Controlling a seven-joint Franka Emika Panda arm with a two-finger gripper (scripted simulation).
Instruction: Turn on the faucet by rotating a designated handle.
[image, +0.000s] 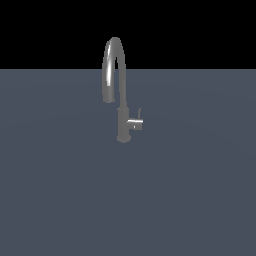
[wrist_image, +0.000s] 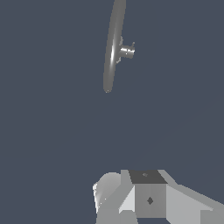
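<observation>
A: Exterior view: faucet (image: 120, 95) upright mid surface (image: 60, 200), handle (image: 135, 123) sticks out on ext view's right, thin lever at its end. No arm visible here.

B: Wrist view: tool (wrist_image: 146, 199) well apart from faucet, fingertips not shown, so can't tell if apart or together.

A: Risks?

B: Prob. hitting spout or column instead of the small stub; lever's thin, could slip off.

A: Obstacles?

B: Nothing else around, path looks free.
</observation>
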